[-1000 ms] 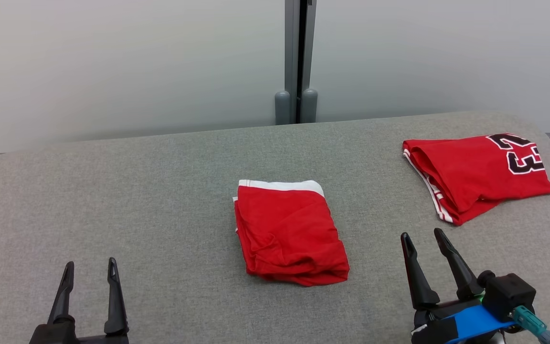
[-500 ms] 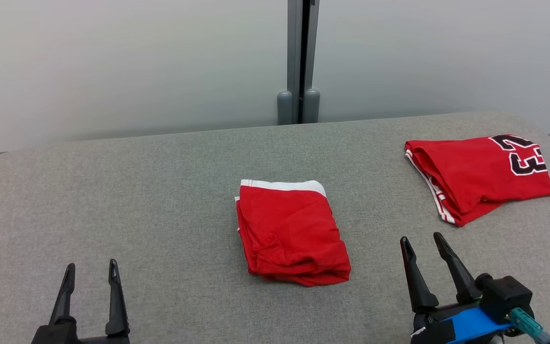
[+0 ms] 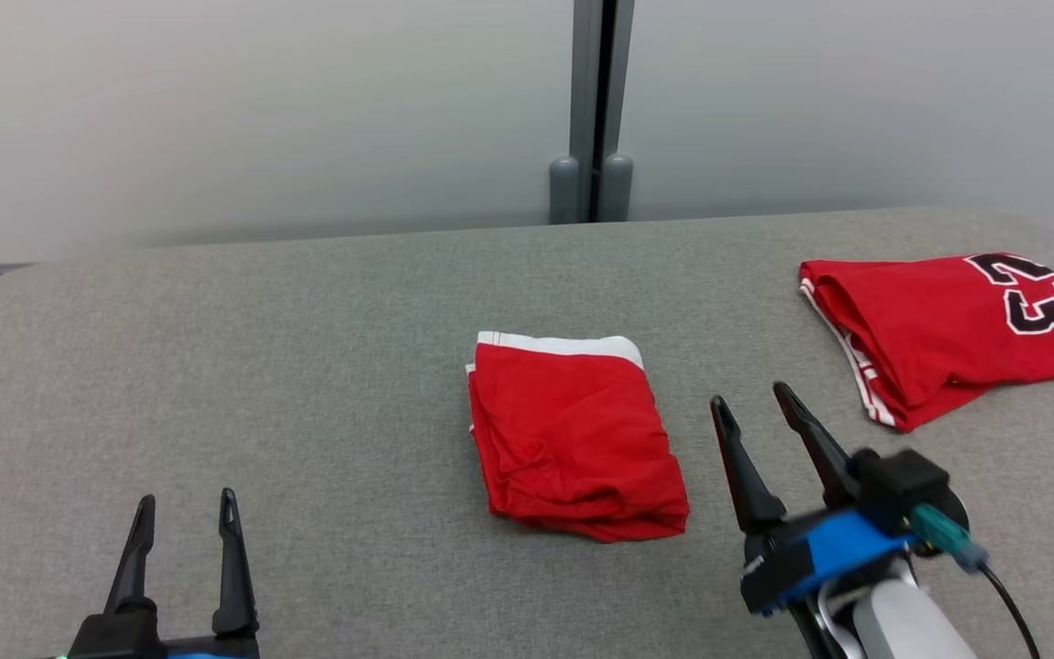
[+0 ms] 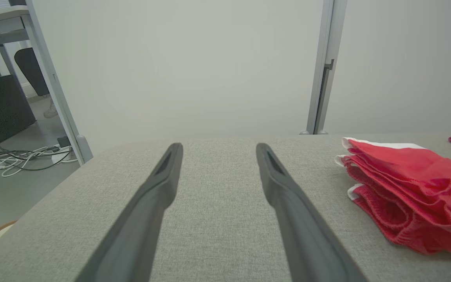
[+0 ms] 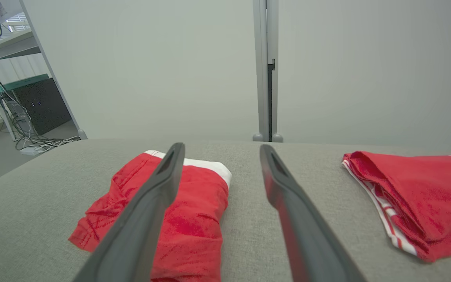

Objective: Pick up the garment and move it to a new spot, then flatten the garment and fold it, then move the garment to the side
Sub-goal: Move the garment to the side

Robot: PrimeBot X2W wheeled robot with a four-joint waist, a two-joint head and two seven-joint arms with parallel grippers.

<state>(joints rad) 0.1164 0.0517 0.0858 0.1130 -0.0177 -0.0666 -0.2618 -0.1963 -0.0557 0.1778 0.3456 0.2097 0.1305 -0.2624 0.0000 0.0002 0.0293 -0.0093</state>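
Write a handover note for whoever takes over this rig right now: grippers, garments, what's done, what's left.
The left gripper is open and empty, at the near left of the table.
The right gripper is open and empty, just right of the white-banded red garment, not touching it.
That garment lies folded mid-table; the numbered jersey lies folded at the far right.
Done: folding, by the look of it. Left: probably moving the centre garment to the side.

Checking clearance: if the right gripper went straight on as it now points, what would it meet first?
Probably the folded red garment: the right gripper points at its right part. It might skim the garment's edge; depth is unclear.
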